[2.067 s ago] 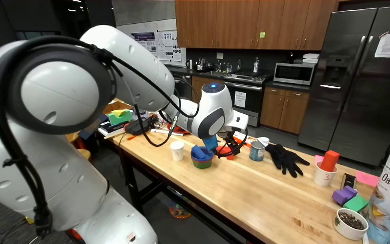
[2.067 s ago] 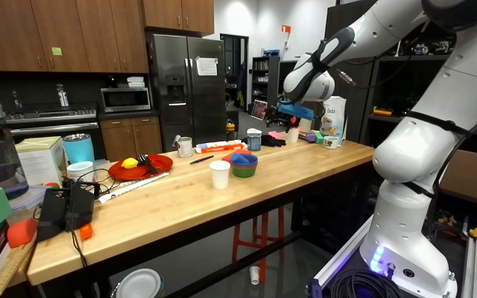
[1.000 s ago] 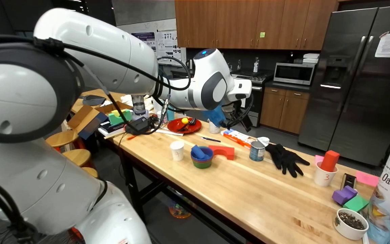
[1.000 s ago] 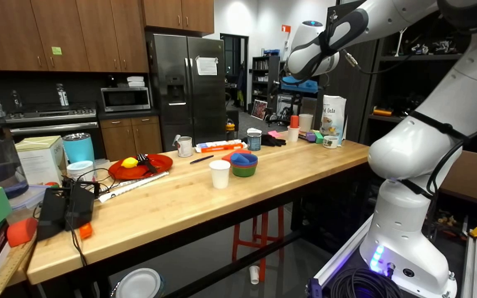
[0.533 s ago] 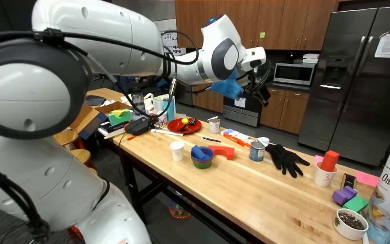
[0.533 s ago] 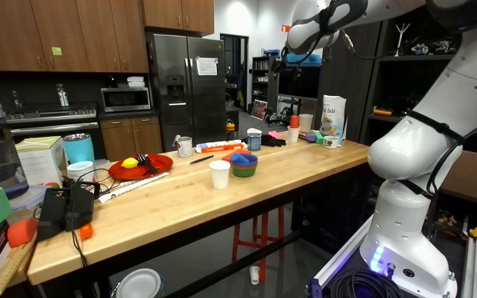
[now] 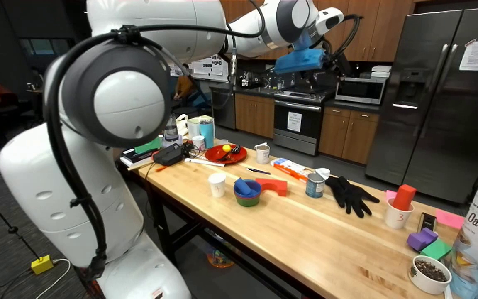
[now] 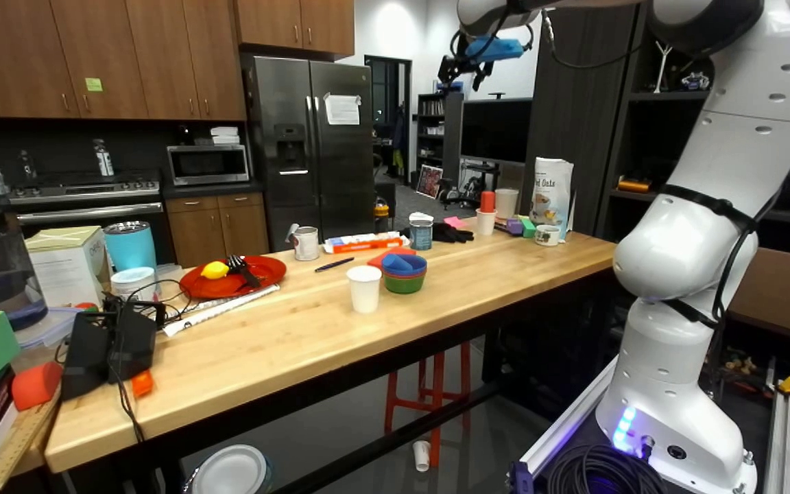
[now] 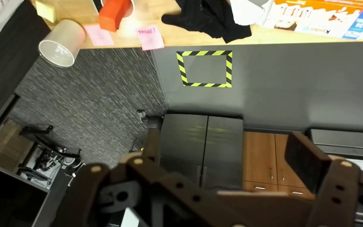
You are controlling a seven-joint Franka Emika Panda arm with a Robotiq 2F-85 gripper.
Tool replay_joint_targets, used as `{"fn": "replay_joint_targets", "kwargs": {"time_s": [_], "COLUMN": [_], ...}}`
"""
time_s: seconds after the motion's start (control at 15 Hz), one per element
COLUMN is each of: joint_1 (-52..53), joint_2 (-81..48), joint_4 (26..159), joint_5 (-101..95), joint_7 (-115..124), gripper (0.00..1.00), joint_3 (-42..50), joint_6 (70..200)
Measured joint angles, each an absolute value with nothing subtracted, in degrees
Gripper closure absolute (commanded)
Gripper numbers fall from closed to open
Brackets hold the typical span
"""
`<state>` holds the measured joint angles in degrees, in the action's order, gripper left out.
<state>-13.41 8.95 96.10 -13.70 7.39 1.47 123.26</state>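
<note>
My gripper is open and empty in the wrist view, its two fingers wide apart. It is held high above the table, touching nothing, and also shows in an exterior view. Below, a stack of bowls holds a blue block. A white paper cup stands beside the stack, and a red arch block lies behind it. A white cup marked 3 holds a red block; this block also shows in the wrist view. A black glove lies near a tin can.
The wooden table carries a red plate with a yellow lemon and dark utensils, an orange-and-white box, a pen and an oats bag. A fridge and microwave stand beyond the table.
My gripper has risen from low over the table near the bowls to high above it and tilted outward, toward the fridge side. The things on the table have not visibly moved.
</note>
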Motion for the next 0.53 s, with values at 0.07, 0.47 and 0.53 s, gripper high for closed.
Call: {"fn": "replay_joint_targets", "kwargs": {"time_s": [0.07,0.47,0.53], "joint_1": [-12.8,-12.3,-12.3], "joint_2": [7.4,3.4,3.4], "joint_4": [92.8,86.5,86.4], "joint_5": [-14.0,-14.2,-14.2], "joint_7": [5.5,2.8,2.8], "gripper": [0.00,0.00,0.00], "joint_3": [1.8,2.2,2.2], "joint_6": [121.2,118.5,118.4]}}
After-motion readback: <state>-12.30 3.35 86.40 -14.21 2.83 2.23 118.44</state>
